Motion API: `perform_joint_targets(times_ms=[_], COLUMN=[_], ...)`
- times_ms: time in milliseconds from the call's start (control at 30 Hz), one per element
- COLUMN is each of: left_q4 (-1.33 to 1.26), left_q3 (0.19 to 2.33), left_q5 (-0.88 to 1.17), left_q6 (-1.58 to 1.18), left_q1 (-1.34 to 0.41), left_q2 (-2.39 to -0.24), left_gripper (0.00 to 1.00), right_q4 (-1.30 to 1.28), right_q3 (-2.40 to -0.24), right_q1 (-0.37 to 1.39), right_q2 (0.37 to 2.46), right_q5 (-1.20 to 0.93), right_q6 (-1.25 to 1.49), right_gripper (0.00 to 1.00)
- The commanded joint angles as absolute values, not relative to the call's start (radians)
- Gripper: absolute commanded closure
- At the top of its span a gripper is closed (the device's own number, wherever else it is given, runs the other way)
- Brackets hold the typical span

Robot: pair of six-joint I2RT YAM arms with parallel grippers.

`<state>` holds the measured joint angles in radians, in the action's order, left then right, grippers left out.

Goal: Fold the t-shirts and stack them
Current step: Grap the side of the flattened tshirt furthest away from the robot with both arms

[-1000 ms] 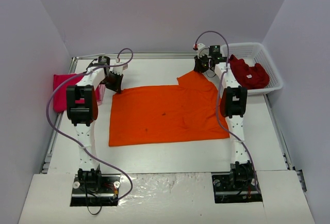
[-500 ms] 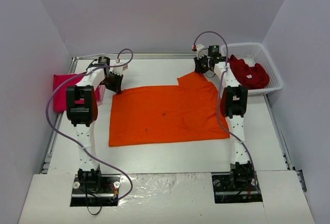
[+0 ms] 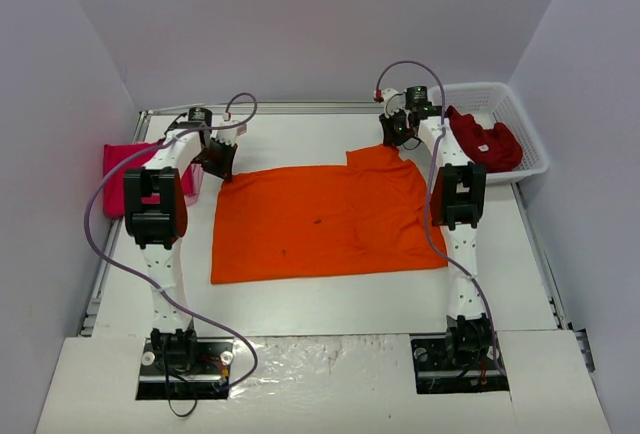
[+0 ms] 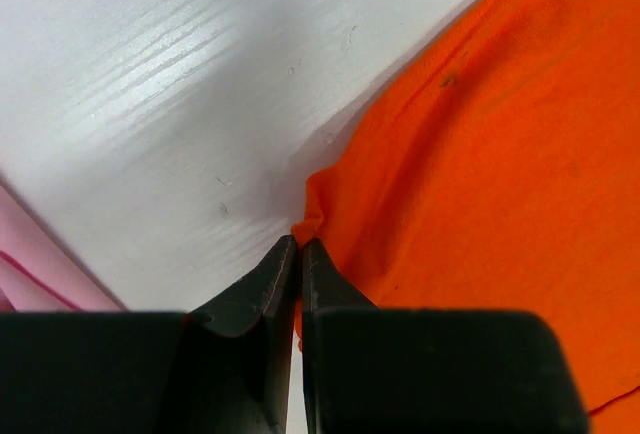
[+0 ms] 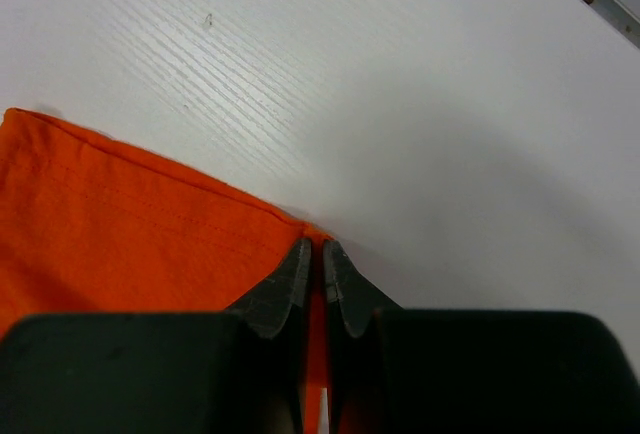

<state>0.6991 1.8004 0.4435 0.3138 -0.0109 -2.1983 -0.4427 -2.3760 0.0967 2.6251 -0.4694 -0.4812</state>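
Orange t-shirt (image 3: 325,219) is spread flat on the table (image 3: 300,299), far left corner pinched by the closed left end effector (image 4: 298,246), far right corner pinched by the closed right end effector (image 5: 313,248). Dark red t-shirts (image 3: 485,142) are heaped in the basket (image 3: 525,119) at far right; magenta-pink t-shirt (image 3: 118,169) is laid at left edge.

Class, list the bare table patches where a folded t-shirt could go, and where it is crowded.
Bare: the table strip between the orange t-shirt and the arm bases; the far strip along the back rail, between left end effector and right end effector. Crowded: far left around the magenta-pink t-shirt, far right around the basket.
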Motion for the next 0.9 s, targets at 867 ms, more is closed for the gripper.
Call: perform_joint_targets(times_ms=[867], left_q4=[0.606], left_q3=[1.663], left_q5=[0.403], left_q6=[0.288], left_q1=[-0.005], left_q2=[-1.898], left_gripper=[0.98], right_q4=[-0.465], right_q3=[-2.272], right_q1=[0.137], right_q2=[2.278], right_q5=[-0.411], right_q6=[-0.514], right_gripper=[1.00])
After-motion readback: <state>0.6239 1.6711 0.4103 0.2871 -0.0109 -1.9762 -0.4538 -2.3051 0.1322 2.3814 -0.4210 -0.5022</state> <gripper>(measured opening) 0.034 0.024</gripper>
